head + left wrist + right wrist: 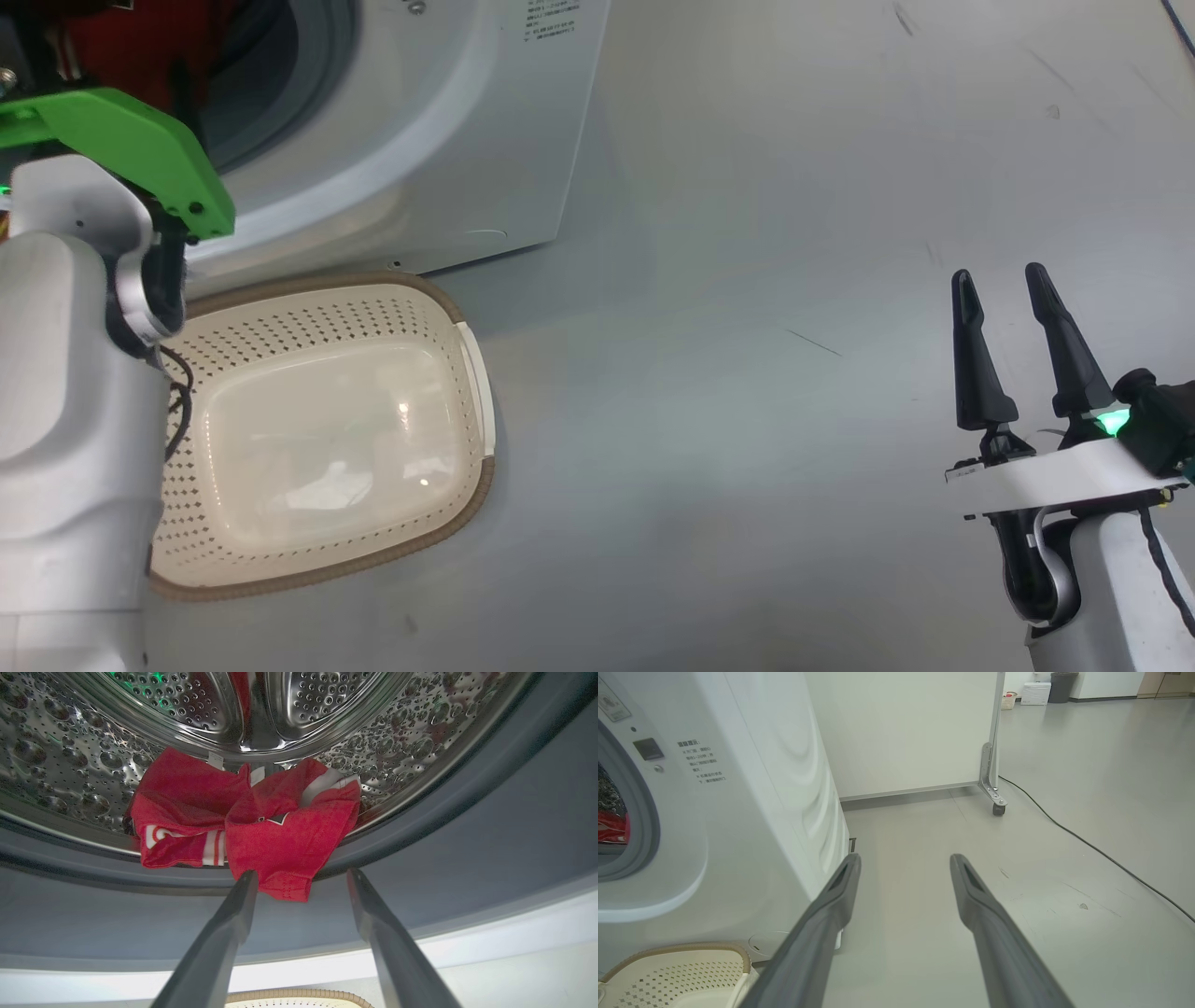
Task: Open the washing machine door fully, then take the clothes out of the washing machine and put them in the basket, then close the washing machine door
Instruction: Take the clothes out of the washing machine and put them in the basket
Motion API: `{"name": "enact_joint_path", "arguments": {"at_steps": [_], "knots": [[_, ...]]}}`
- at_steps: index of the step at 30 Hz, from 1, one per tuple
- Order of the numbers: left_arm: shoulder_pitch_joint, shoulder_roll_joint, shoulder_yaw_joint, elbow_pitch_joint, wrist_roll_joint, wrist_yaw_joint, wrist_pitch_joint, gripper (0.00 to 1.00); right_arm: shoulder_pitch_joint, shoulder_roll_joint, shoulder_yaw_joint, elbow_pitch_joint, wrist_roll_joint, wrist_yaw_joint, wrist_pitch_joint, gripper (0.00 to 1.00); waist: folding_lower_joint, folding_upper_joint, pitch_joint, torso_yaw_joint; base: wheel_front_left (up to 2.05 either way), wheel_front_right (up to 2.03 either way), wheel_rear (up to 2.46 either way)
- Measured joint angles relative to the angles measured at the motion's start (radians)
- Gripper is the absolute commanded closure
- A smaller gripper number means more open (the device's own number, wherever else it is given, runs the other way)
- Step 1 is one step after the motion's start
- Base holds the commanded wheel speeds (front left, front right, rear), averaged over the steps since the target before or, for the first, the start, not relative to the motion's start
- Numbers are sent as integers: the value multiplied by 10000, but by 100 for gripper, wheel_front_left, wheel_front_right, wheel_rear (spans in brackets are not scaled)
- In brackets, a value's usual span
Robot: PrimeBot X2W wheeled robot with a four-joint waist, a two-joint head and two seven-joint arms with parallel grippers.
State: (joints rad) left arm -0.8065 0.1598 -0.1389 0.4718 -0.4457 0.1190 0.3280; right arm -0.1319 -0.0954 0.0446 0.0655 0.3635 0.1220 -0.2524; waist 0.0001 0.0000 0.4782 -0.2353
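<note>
Left pincer (301, 871), wide and empty, rises from bottom centre; clothes (247, 826) lie just above its tips, mid-frame. Right pincer (999, 273) gapes, empty.

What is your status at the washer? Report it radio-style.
Left gripper open, aimed at bright red jersey clothes at lip of perforated steel drum. Right gripper open, idle above floor. Cream perforated basket waiting below. Path clear.

I can read nothing letter for letter. On the washing machine (761, 793), just right of its drum opening, there is a block of grey Chinese print (701, 761), a heading over several lines, too fine for me. The clothes (285, 849) inside that opening carry white lettering (159, 834), folded and illegible.
</note>
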Motion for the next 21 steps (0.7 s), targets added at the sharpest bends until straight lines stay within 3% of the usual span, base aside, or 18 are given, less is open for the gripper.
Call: {"name": "enact_joint_path", "arguments": {"at_steps": [21], "knots": [[-2250, 1158, 702, 951, 694, 0, 2232, 0, -948, 10, 713, 326, 677, 0, -8, 0, 0, 0, 1248, -1120, 0, 0, 0]]}}
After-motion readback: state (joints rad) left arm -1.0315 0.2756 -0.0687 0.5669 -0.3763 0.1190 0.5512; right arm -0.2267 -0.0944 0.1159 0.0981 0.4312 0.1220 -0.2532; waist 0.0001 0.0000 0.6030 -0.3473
